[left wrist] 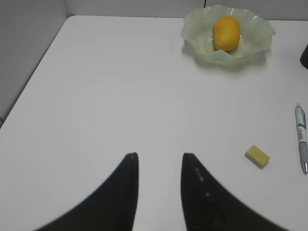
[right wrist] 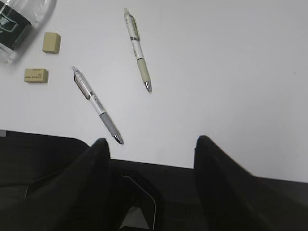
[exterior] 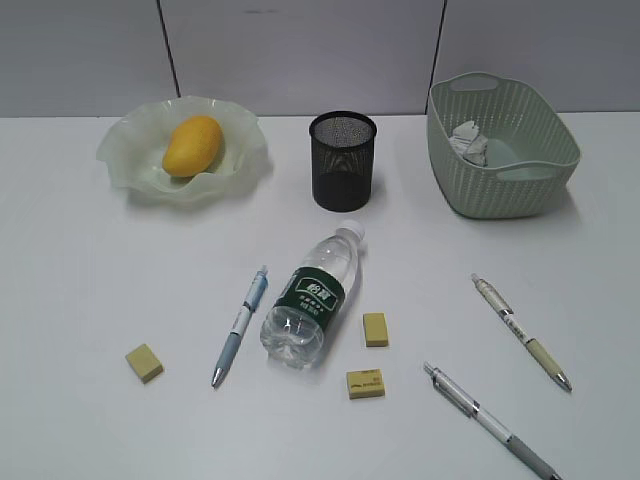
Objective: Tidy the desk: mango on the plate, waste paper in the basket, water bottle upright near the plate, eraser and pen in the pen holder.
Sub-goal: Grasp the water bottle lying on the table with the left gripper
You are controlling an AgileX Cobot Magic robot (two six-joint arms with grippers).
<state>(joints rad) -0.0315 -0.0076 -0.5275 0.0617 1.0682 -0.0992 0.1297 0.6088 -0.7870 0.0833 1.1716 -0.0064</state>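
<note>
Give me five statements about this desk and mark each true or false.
1. The mango lies in the plate. True.
2. The bottle stands upright. False: it lies on its side.
3. Crumpled paper is in the basket. True.
4. The pen holder holds a pen. False: no pen shows in it, and three pens lie on the desk.
5. The left gripper holds an eraser. False: its jaws are open and empty.

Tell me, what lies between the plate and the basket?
The pen holder stands between the plate and the basket, touching neither. The exterior view shows it.
</note>
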